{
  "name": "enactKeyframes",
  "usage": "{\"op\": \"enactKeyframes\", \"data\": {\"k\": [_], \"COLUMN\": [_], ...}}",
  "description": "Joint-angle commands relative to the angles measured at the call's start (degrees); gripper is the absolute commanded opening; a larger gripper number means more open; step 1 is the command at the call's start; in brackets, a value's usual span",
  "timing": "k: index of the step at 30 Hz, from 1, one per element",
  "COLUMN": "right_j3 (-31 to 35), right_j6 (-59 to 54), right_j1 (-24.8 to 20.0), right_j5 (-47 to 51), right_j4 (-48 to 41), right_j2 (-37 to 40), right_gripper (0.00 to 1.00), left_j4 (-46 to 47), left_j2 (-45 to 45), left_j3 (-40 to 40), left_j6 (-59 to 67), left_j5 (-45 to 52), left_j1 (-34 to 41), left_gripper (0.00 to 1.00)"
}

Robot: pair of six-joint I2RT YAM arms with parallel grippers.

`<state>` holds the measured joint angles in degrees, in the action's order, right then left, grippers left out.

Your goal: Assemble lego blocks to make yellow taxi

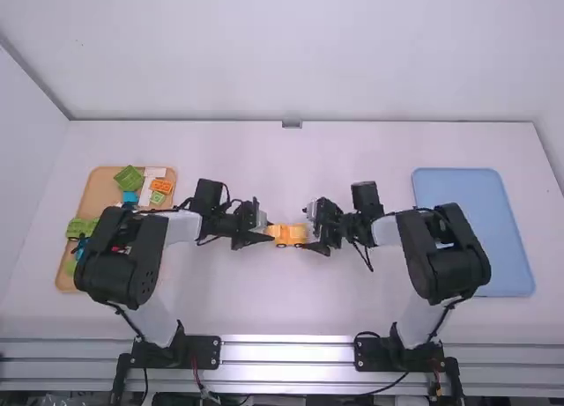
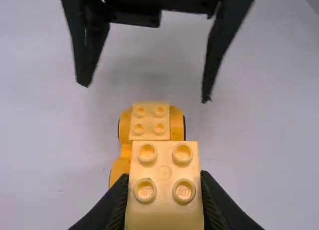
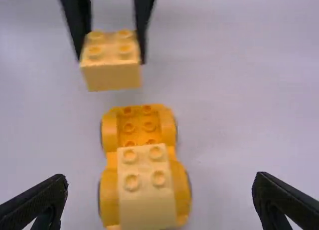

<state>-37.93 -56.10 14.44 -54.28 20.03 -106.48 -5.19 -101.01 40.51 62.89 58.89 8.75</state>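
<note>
Two arms faced each other over the white worktop (image 1: 291,311) in the high view, with a yellow toy car (image 1: 286,235) near the middle, between the left claw (image 1: 268,235) and the right claw (image 1: 308,231). Beyond the left arm's outer side, a tan tray (image 1: 95,193) held green, blue, orange and white pieces; a flat blue tray (image 1: 507,239) lay on the right arm's outer side.

In the left wrist view, the left claw had a yellow block (image 2: 164,210) pinched between its fingers, four studs facing the camera. Past it, the car bore a second yellow block (image 2: 149,121), and the right claw's fingers were spread apart beyond that.

In the right wrist view, the right claw was spread wide, a finger on either side of the car and touching neither side. The second block sat on the car's end nearer the right claw, while bare studs showed on the other end. Farther off, the left claw gripped its block, apart from the car.
</note>
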Motion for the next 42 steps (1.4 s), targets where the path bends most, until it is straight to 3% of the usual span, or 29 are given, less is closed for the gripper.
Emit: {"op": "enactKeyframes", "data": {"k": [1, 5, 9, 23, 27, 29, 32, 42], "right_j3": [2.43, 2.14, -0.13, -5.25, -5.11, -5.18, -5.11, -5.18], "right_j6": [0.79, 4.20, 4.24, 5.27, 5.29, 5.29, 5.29, 2.71], "right_j1": [0.24, 0.20, 0.20, 3.58, 4.28, 4.48, 4.48, 4.37], "right_j5": [-0.13, -4.37, -11.30, -6.84, -4.94, -4.15, -4.20, -4.33], "right_j4": [3.50, 13.27, 17.51, 15.63, 15.56, 15.50, 15.50, 12.26], "right_j2": [0.83, -6.93, -13.00, -18.32, -18.32, -18.32, -18.32, -18.32], "right_gripper": [0.99, 0.98, 0.99, 0.99, 0.90, 0.71, 0.53, 0.48], "left_j4": [-0.20, -1.07, -1.31, -5.14, -5.11, -5.70, -6.95, -9.18], "left_j2": [0.55, -0.37, -0.92, -3.50, -5.09, -5.46, -5.95, -8.33], "left_j3": [0.63, 0.61, 0.63, 1.42, 2.12, 2.25, 2.23, 2.23], "left_j6": [1.57, 1.64, 1.46, -2.62, -1.88, -1.84, -1.99, -1.99], "left_j5": [0.17, 0.63, 0.44, -4.90, -2.80, -2.89, -2.99, -2.80], "left_j1": [0.39, 0.31, 0.33, 3.30, 2.89, 3.54, 3.80, 3.82], "left_gripper": [0.08, 0.08, 0.09, 0.06, 0.06, 0.06, 0.06, 0.07]}}
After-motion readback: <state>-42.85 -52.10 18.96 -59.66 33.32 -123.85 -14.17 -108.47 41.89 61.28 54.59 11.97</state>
